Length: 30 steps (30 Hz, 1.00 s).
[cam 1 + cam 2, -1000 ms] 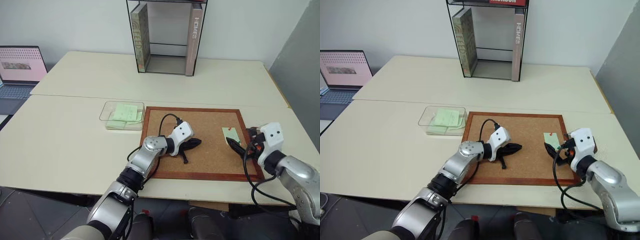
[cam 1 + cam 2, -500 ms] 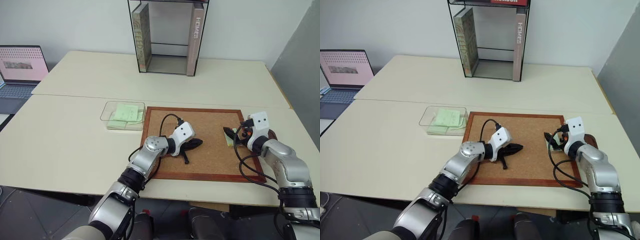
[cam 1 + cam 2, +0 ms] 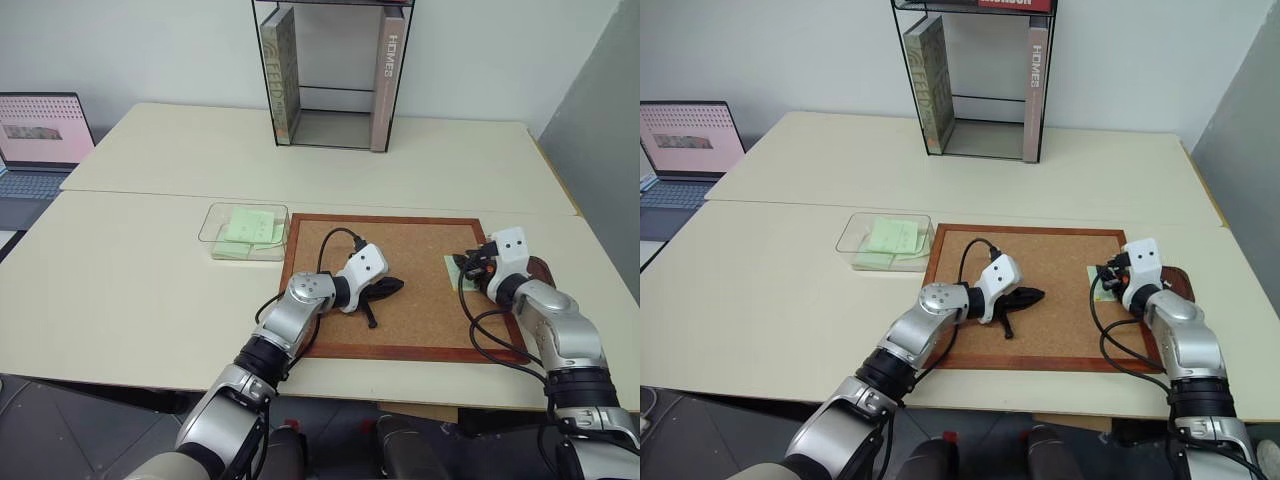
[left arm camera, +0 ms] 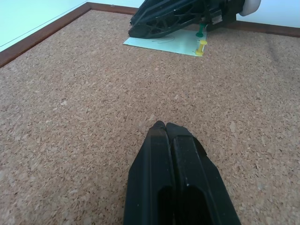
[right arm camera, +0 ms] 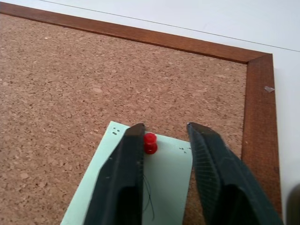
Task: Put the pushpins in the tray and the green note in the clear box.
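The green note [image 5: 166, 180] lies on the cork board [image 3: 415, 315] near its right edge, held there by a red pushpin [image 5: 149, 143]. My right gripper [image 5: 166, 129] is down over the note, fingers apart on either side of the red pin, which sits against one finger. A green and a yellow pushpin [image 4: 202, 46] stand in the note's other end. The tray [image 3: 543, 268] is just right of the board, partly hidden behind my right hand. My left gripper [image 3: 390, 287] rests shut on the middle of the board. The clear box [image 3: 206, 232] sits left of the board with green paper inside.
A tall black-framed glass case with books [image 3: 335, 75] stands at the back of the table. A laptop [image 3: 40, 130] is open at the far left. The cork board's wooden frame rises slightly above the tabletop.
My right gripper has moved forward and down from the board's near right corner onto the green note, and its fingers have narrowed around the red pin. The left arm has stayed still.
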### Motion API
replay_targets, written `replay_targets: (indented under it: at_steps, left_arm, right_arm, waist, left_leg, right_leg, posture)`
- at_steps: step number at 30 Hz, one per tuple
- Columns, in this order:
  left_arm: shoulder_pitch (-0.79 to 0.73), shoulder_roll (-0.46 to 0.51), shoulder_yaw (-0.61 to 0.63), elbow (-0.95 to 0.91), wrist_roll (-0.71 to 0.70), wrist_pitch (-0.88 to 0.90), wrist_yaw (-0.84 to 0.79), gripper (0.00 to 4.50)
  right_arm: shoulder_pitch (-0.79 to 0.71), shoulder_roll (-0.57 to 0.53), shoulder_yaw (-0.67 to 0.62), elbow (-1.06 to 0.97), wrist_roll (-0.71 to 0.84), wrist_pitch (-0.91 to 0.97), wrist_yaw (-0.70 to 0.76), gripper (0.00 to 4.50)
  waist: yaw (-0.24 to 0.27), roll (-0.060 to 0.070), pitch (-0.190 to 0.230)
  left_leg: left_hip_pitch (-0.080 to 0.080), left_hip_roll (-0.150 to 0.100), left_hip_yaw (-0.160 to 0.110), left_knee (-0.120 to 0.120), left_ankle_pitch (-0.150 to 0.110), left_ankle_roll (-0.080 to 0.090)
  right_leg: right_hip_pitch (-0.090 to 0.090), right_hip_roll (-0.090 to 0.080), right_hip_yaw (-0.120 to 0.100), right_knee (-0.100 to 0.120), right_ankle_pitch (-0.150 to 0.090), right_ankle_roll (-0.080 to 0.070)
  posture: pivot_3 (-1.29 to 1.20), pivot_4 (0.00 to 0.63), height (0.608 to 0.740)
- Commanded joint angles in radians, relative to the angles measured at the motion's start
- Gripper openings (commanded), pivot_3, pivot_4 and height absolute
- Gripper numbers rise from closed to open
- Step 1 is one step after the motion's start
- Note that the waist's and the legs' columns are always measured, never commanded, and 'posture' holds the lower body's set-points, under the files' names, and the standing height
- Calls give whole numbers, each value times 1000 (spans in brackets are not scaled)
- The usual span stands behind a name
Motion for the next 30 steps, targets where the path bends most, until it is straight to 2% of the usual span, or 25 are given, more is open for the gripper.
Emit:
replay_targets:
  at_steps: [1,3,4,30]
  left_arm:
    - [2,-1,-14,-13,16,20,-3,0]
    - [1,0,-17,-10,21,26,-1,0]
    - [1,0,-19,-9,24,29,-1,0]
    - [-12,-6,-34,24,52,32,-5,0]
  right_arm:
    - [-8,-4,-9,-48,-7,-7,-4,464]
    - [-6,-4,-8,-57,-7,-8,-3,93]
    - [-4,-5,-8,-63,-7,-7,-4,42]
    - [62,-1,-85,-271,54,97,-38,42]
  waist:
    - [0,0,0]
    - [0,0,0]
    - [0,0,0]
    - [0,0,0]
  left_leg:
    - [0,0,0,0,0,0]
    - [0,0,0,0,0,0]
    - [0,0,0,0,0,0]
    - [0,0,0,0,0,0]
  right_leg:
    - [0,0,0,0,0,0]
    - [0,0,0,0,0,0]
    - [0,0,0,0,0,0]
    - [0,0,0,0,0,0]
  posture:
    - [0,150,740]
    - [0,150,740]
    - [0,150,740]
    - [0,150,740]
